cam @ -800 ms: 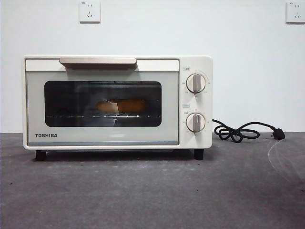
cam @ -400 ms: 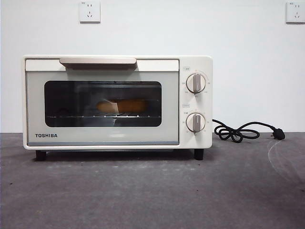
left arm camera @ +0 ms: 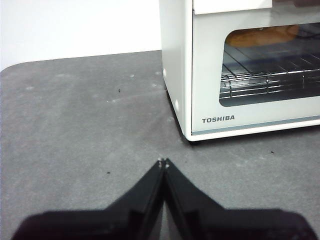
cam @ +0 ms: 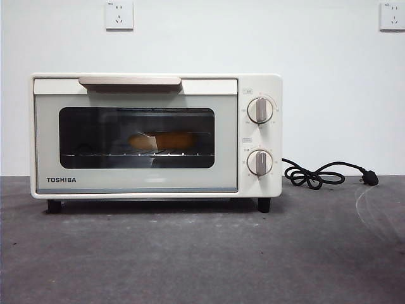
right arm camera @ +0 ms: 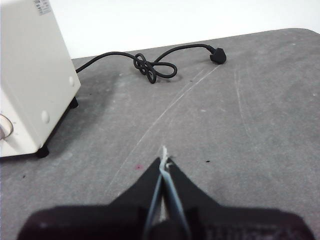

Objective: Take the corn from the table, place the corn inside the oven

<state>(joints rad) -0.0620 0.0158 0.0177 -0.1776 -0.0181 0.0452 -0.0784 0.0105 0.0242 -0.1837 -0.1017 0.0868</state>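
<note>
The dark grey desk (cam: 202, 253) fills the lower part of the front view, mottled and faintly scratched at its right side. On it stands the cream oven (cam: 156, 136), its door shut under the beige bar handle (cam: 130, 81); the left wrist view cuts off the oven's top and far side, and the right wrist view shows one side wall, two feet and the edge of a knob. Behind the dark glass the corn (cam: 161, 140) lies on the wire rack, dim and blurred by reflections, its ends hard to make out. The black cord (cam: 319, 174) lies looped on the desk beside the oven, its plug free. The left gripper (left arm camera: 163, 162) hovers near the oven's front corner, jaws pressed together and holding nothing. The right gripper (right arm camera: 164, 161) hangs over bare desk, jaws likewise closed, empty.
</note>
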